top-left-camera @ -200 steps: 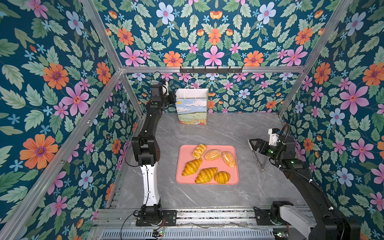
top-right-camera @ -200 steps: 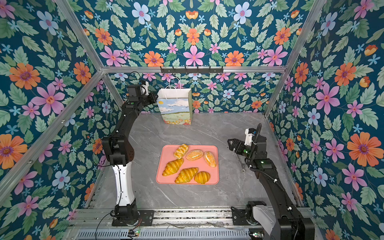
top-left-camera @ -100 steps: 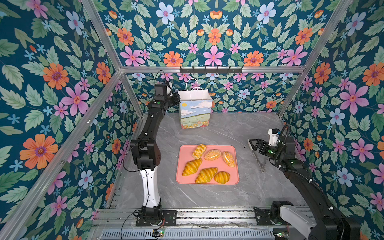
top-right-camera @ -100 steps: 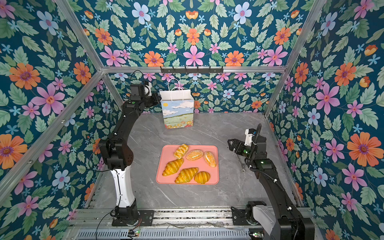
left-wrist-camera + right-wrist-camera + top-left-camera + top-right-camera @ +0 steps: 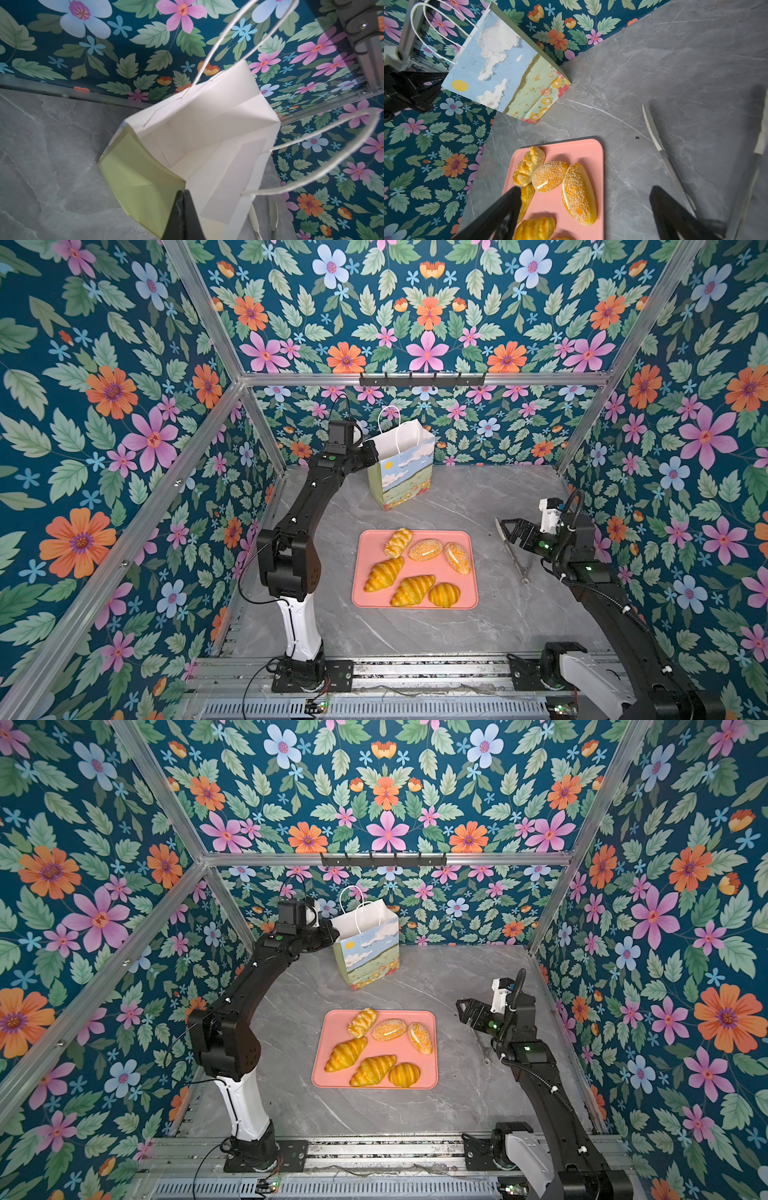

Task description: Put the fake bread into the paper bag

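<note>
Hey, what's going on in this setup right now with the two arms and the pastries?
The left pincer is shut on the top edge of the paper bag, holding it near the back of the table with its mouth open. All six pieces of fake bread lie on the pink tray; none is in the bag yet. The right pincer is open and empty, hovering right of the tray near a pair of tongs on the table.

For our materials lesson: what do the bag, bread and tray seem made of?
The bag: matte paper, sharp creases, cord handles. The bread: likely plastic or foam, glossy sheen. The tray: probably plastic, smooth even pink.
</note>
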Motion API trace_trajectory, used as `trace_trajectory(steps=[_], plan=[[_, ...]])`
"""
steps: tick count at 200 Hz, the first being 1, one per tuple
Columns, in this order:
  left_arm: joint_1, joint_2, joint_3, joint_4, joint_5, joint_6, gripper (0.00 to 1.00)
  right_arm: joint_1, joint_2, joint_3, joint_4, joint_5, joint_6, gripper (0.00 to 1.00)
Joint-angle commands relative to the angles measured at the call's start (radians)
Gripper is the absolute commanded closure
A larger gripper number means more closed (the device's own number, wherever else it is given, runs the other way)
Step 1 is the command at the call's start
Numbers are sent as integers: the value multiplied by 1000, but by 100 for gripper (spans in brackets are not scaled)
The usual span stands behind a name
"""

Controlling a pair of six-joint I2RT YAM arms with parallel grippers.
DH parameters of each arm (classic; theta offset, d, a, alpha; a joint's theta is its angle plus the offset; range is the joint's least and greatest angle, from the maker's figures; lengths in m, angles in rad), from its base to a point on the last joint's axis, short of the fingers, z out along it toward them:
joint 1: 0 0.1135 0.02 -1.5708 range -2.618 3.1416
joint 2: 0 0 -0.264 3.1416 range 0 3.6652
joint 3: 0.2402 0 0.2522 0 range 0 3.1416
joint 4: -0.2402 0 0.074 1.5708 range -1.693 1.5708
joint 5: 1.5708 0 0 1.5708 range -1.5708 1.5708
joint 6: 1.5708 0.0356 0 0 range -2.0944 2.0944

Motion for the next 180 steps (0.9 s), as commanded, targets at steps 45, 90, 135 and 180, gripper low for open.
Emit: trace_trajectory(steps=[45,90,135,180], plan=[[-10,-111,-121,25,6,-19,100,0,-8,8,-19,3,26,3],[-11,-173,-170,14,15,-20,100,0,-5,12,-16,-3,41,4],[-11,-224,-195,-26,3,-16,100,0,-3,11,-18,-6,51,5],[-10,-240,-199,-78,-76,-20,77,0,-6,8,-23,-5,49,5]])
